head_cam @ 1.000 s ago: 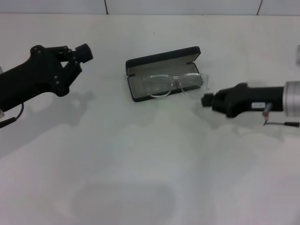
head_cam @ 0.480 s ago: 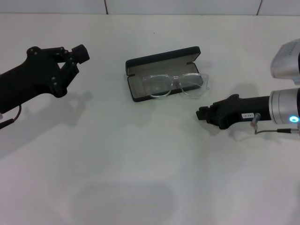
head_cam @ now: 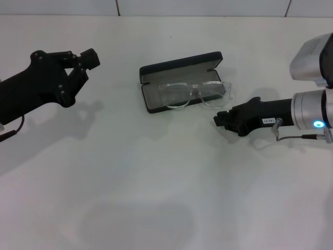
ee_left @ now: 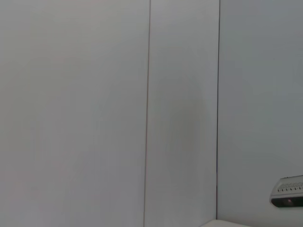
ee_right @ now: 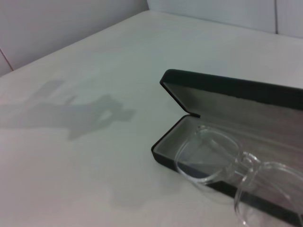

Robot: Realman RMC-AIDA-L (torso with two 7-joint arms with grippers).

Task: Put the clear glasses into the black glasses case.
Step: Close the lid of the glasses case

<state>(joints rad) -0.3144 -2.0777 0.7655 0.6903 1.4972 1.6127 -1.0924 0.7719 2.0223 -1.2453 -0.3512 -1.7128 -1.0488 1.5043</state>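
The black glasses case (head_cam: 179,65) lies open at the table's middle back, its lid raised behind and its grey lining showing; the right wrist view sees it close up (ee_right: 227,90). The clear glasses (head_cam: 193,94) rest across the case's tray and front wall, their right end jutting past the case. In the right wrist view the clear glasses (ee_right: 244,161) overhang the near rim. My right gripper (head_cam: 221,121) is shut and empty, low over the table just right of and in front of the glasses. Far to the left, apart from the case, my left gripper (head_cam: 87,60) hangs shut.
White table all round, with tiled wall panels behind. A grey device (ee_left: 287,194) shows low in the left wrist view against the wall. My right arm's silver body (head_cam: 312,109) fills the right edge.
My right gripper has swung away from the glasses' right end, down and slightly left, and the arm has rolled. The left arm has barely shifted. Glasses and case have not moved.
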